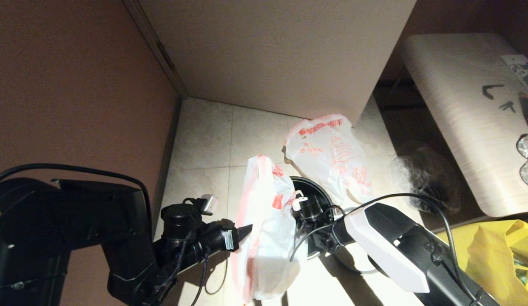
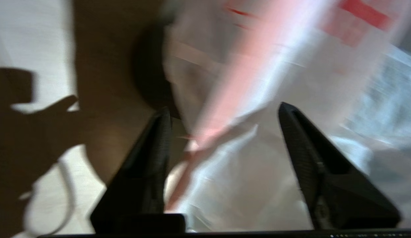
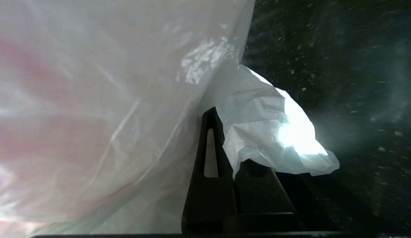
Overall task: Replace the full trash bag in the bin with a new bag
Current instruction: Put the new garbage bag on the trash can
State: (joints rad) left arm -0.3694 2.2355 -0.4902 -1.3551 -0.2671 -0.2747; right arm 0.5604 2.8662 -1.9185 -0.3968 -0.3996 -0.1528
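The new bag (image 1: 264, 229), limp and thin with red print, hangs upright in front of the bin (image 1: 317, 189) and hides most of it. My right gripper (image 1: 300, 205) is shut on a crumpled fold of the new bag (image 3: 268, 132), at its upper edge over the bin; its tips (image 3: 227, 135) are pressed together. My left gripper (image 1: 247, 231) is open at the bag's left side, and blurred red-and-white plastic (image 2: 225, 138) lies between its spread fingers (image 2: 160, 132). The full trash bag (image 1: 327, 155), bulging with red text and stripes, sits on the floor behind the bin.
A white cabinet (image 1: 281, 55) stands just behind the full bag, with a brown wall (image 1: 77, 93) on the left. A pale wooden table (image 1: 459, 106) is at the right, a dark crinkled plastic heap (image 1: 421, 170) under its edge, and a yellow bag (image 1: 498, 250) at lower right.
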